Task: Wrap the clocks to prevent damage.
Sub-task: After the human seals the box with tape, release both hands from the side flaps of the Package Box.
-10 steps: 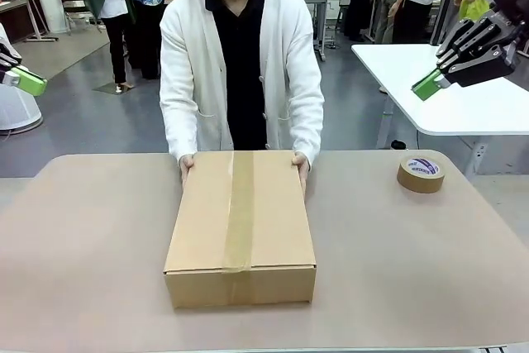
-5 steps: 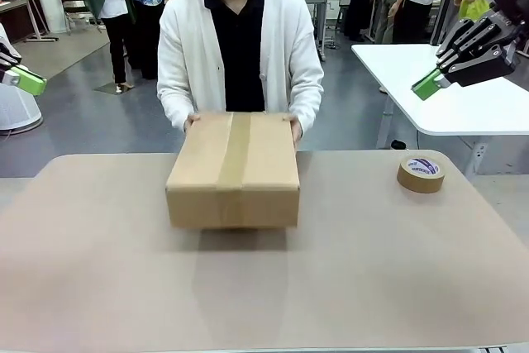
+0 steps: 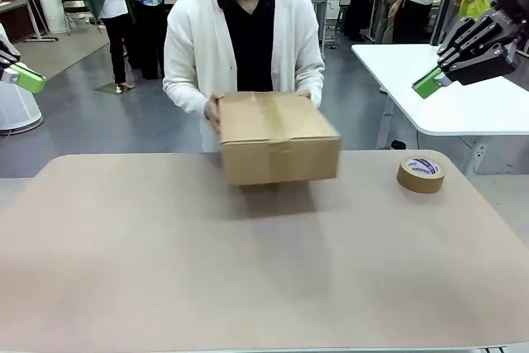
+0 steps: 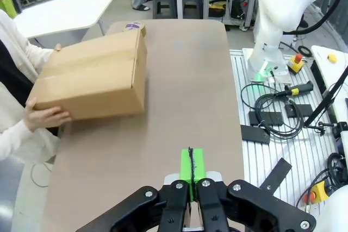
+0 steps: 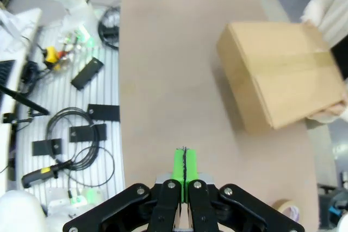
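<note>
A person in a white cardigan holds a taped cardboard box (image 3: 278, 138) in both hands, lifted off the brown table (image 3: 248, 270) near its far edge. The box (image 4: 92, 77) shows again in the left wrist view, and the box (image 5: 283, 71) in the right wrist view. No clocks are visible. My left gripper (image 3: 21, 76) hangs high at the far left, green pads pressed together (image 4: 190, 167). My right gripper (image 3: 431, 82) is raised at the upper right, also shut with nothing in it (image 5: 184, 165).
A roll of brown packing tape (image 3: 421, 174) lies on the table's right side, far edge. A white table (image 3: 463, 97) stands behind on the right. Cables and an arm base (image 4: 272, 36) sit on the robot's side.
The person has picked the box up from the table's middle and pulled it up and away toward their chest, slightly to the right. Neither gripper has moved.
</note>
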`<state>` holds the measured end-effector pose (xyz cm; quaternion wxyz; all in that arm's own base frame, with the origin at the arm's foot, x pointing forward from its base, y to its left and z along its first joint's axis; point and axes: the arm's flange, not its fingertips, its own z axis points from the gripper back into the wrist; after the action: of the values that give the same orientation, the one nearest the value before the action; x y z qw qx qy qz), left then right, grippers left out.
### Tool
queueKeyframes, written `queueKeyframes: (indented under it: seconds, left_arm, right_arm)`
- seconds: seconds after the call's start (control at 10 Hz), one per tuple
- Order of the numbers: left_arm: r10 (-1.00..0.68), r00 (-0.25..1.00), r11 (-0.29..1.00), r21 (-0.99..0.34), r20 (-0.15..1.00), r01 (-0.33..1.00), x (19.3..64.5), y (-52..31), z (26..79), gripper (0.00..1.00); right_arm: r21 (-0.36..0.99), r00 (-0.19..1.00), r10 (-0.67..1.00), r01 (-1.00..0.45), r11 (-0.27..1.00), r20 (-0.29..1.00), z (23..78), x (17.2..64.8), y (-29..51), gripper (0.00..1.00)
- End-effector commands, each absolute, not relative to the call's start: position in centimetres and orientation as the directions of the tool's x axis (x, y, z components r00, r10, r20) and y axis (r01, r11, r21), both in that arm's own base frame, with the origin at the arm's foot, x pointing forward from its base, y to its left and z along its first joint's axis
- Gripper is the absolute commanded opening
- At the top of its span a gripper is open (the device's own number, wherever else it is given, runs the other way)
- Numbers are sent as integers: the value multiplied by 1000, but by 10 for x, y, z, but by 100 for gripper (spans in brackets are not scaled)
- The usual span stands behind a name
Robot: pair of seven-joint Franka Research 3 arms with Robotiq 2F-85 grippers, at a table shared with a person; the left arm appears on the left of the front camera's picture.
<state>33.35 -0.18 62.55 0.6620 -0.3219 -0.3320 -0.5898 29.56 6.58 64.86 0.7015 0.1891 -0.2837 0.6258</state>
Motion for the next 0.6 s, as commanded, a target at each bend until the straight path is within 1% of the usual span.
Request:
queueKeyframes:
  seconds: [0.0,0.1,0.2,0.3,0.4,0.5]
  left_arm:
    - [-592,26,112,51,806,992,323,-1,651,60]
    - [-589,47,145,48,807,988,318,1,644,59]
    - [-582,67,154,28,810,988,319,4,642,100]
    - [-589,79,158,18,804,987,323,7,639,60]
    - [-588,92,162,6,803,987,328,9,638,100]
    - [-592,99,166,1,800,986,329,10,633,100]
  right_arm:
    - [-117,60,768,-978,173,638,642,273,49,61]
    - [-96,78,760,-979,182,645,634,270,41,61]
    - [-88,79,751,-980,180,655,629,270,41,100]
    - [-75,76,747,-983,166,660,627,271,42,62]
    - [-72,78,743,-983,167,664,625,272,43,100]
    - [-68,77,743,-984,163,665,623,271,44,100]
